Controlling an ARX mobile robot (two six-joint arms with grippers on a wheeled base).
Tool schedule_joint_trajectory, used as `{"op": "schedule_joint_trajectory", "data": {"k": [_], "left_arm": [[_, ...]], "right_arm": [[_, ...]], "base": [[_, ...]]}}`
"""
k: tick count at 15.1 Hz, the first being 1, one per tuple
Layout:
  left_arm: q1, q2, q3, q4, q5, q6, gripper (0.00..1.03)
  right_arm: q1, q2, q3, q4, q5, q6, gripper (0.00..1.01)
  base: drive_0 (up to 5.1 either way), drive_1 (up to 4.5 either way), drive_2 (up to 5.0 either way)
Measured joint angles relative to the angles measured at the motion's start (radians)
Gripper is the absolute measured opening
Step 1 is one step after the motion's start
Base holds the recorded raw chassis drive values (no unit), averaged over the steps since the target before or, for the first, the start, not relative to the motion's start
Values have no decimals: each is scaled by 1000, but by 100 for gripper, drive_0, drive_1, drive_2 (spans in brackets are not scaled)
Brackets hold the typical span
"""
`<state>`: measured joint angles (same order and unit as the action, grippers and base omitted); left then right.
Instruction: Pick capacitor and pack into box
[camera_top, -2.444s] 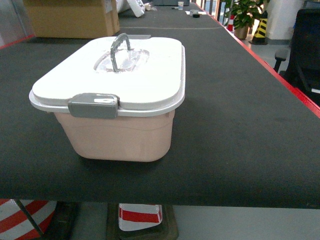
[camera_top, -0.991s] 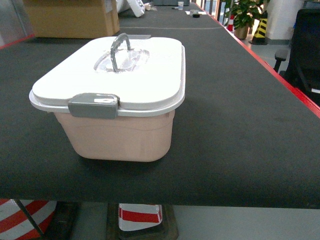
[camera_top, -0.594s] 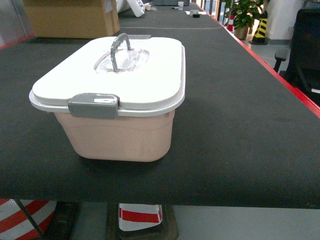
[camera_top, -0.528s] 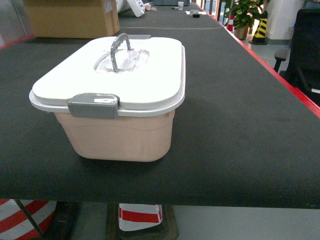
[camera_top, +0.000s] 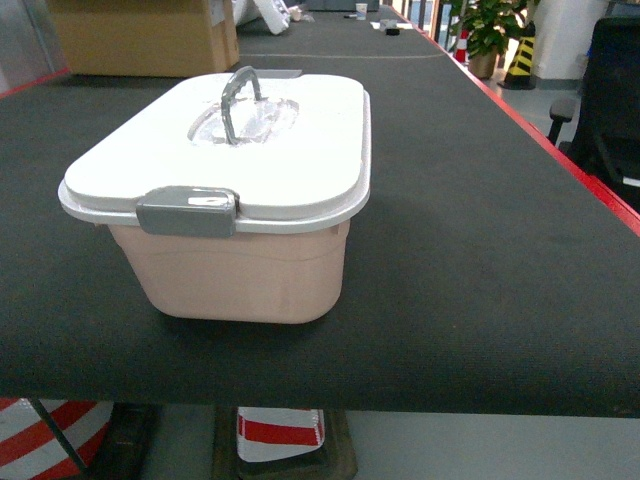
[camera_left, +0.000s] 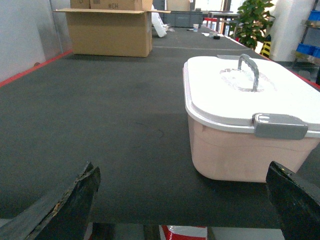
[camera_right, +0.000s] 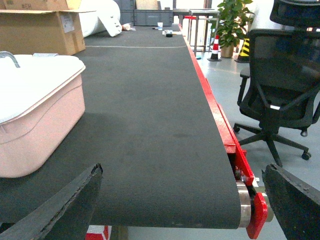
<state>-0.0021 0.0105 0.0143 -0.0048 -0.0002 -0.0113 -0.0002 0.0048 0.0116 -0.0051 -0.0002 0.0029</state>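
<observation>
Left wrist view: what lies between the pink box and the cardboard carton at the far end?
Only bare dark belt surface separates the box from the cardboard carton; nothing sits on that stretch, as the left wrist view shows.

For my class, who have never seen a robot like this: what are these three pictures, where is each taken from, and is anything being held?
It is a wheeled robot with two arms. One picture looks forward from its head; the other two come from cameras on each wrist. The dark shapes in the bottom corners are the fingers of the left gripper and right gripper, spread open, holding nothing. On the black table stands a pink box, its white lid on. A cardboard carton sits farther back. No capacitor shows.
</observation>
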Motion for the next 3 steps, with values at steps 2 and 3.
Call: {"op": "schedule_joint_trajectory", "data": {"k": [2, 3], "left_arm": [[0, 0, 0, 0, 0, 0, 98], [0, 0, 0, 0, 0, 0, 98]], "right_arm": [[0, 0, 0, 0, 0, 0, 98], [0, 0, 0, 0, 0, 0, 98]], "base": [[0, 0, 0], [0, 0, 0]]}}
